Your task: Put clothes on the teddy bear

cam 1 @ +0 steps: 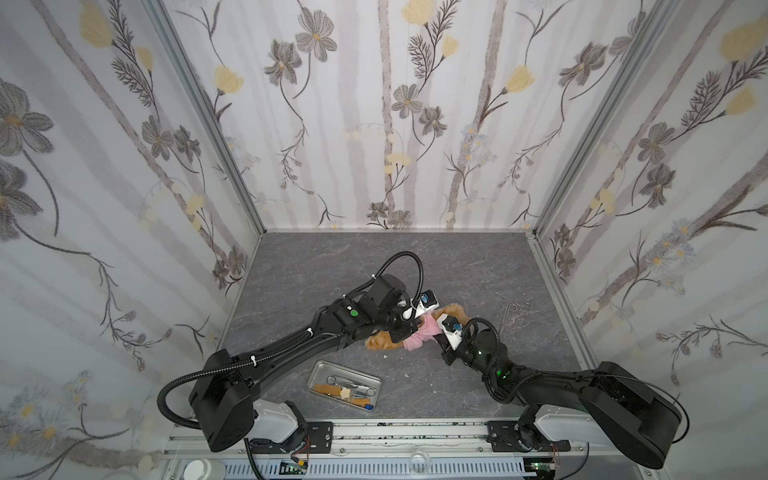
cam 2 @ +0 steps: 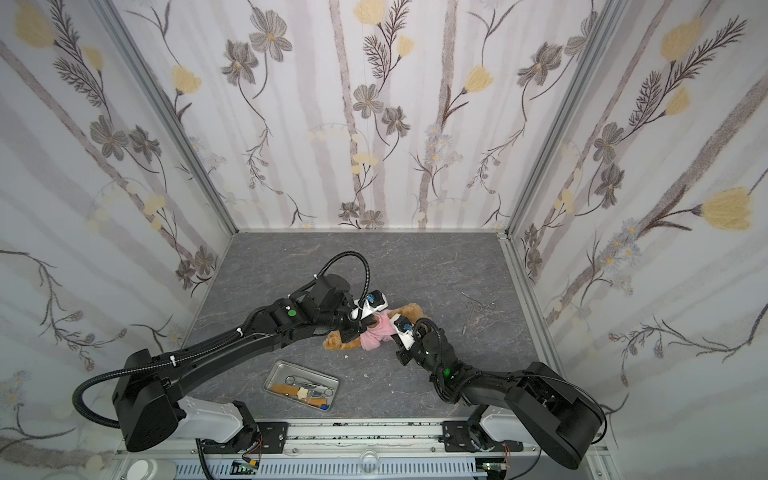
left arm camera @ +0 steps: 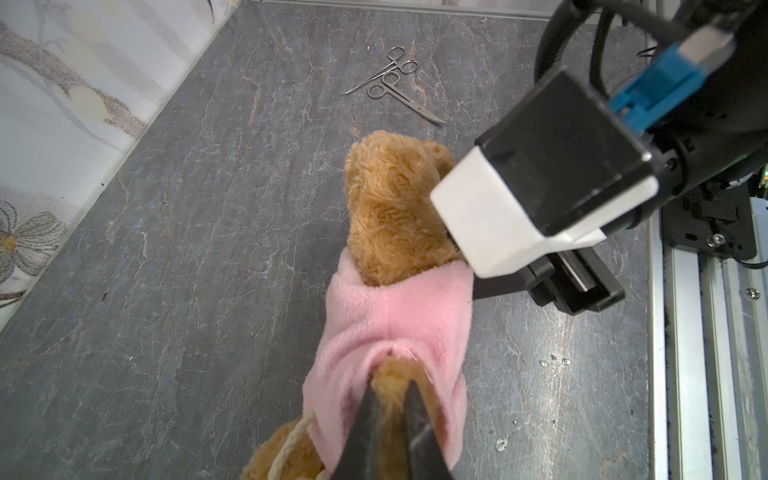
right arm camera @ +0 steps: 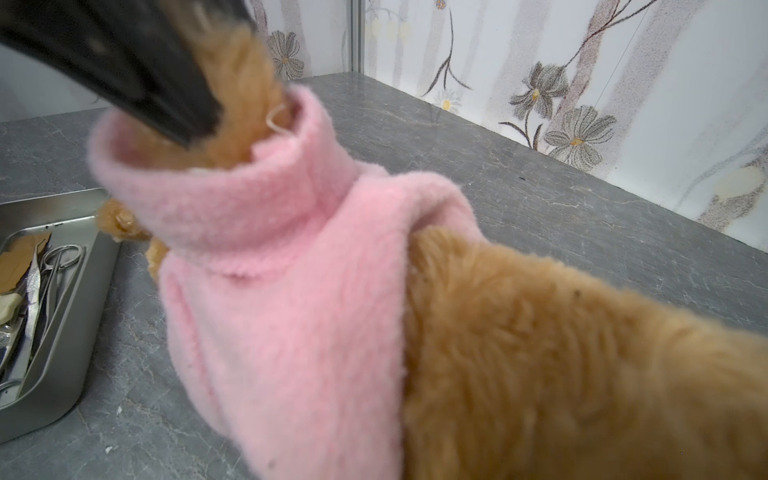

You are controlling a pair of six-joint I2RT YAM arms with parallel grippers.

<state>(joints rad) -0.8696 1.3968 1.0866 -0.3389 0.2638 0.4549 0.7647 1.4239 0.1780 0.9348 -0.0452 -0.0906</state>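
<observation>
On tabletop (cam 1: 332,270): shaggy golden teddy bear (left arm camera: 390,199).

Wide open across the far desk (cam 1: 374,257) up to the back wall (cam 1: 374,124). Crowded mid-desk, with left arm (cam 1: 291,345) and right arm (cam 1: 540,382) meeting at the teddy bear (cam 1: 455,311). Narrowed in front by a metal tray (cam 1: 313,374), on the right by loose forceps (cam 1: 513,309) flat on the desk.

No lettering, label, brand or number can be read on anything in view.
</observation>
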